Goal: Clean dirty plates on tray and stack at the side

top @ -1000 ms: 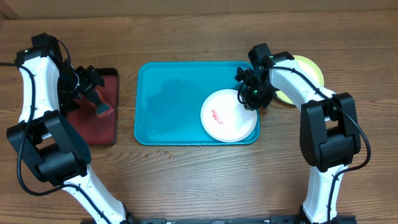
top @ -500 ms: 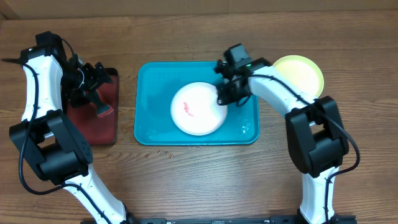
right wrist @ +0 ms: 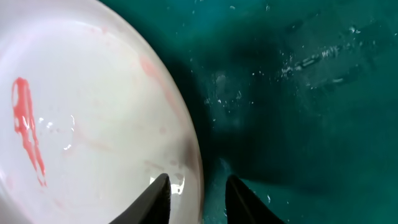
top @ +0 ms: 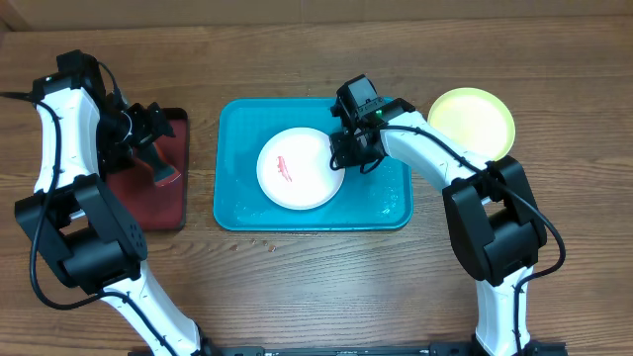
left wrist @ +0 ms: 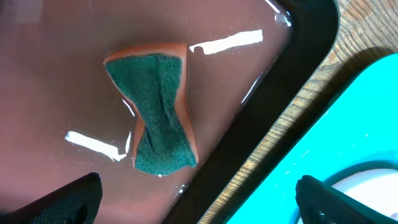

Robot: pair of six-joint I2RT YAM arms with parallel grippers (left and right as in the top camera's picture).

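Starting on the desk's left side, a small dark red plastic tray with a black rim (top: 148, 203) is seen. A green scouring sponge with an orange backing (left wrist: 158, 112) lies flat on it, near its right edge. The left gripper (left wrist: 199, 202) is held above the sponge, apart from it, with its jaws spread wide.

Just to the right, the large turquoise rectangular plastic tray (top: 237, 203) is set on the middle of the desk. A round white plastic plate (top: 302, 183) lies flat about midway across this tray, and a red smear (top: 284, 170) is seen left of the plate's centre. The right gripper (right wrist: 198, 199) is placed at the plate's right rim. Its jaws are parted only narrowly and straddle the rim: one finger is over the plate's inside, the other over the tray floor, where a gap to the rim is visible.

Beyond the tray's far right corner, a round yellow-green plastic plate (top: 475, 121) rests on the bare desk
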